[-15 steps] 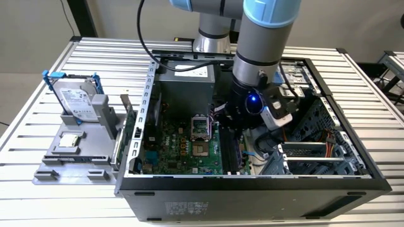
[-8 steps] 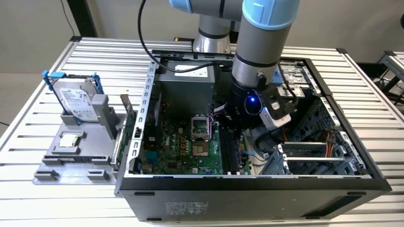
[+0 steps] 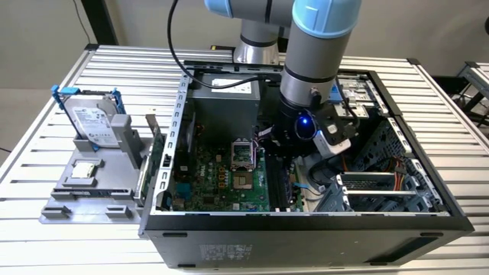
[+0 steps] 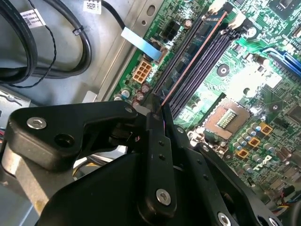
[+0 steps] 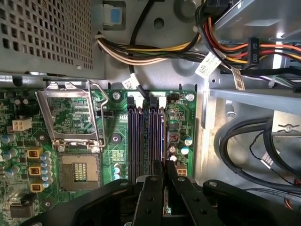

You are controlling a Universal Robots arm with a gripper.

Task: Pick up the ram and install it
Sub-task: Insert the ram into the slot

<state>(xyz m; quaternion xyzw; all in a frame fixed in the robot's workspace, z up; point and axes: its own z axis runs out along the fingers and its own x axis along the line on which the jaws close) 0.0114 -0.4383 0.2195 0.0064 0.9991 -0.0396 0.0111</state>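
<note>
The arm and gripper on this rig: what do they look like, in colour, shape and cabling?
The arm is a grey tube with light blue joint caps; a black cable runs down beside it. Its dark wrist carries a glowing blue light. The gripper is matte black, with two slim flat fingers on angular linkage arms fixed by silver screws.

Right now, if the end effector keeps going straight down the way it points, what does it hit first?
Likely the black memory slots on the motherboard. The end effector is shut on the ram, whose edge lines up along a slot. Remaining depth is unclear.
</note>
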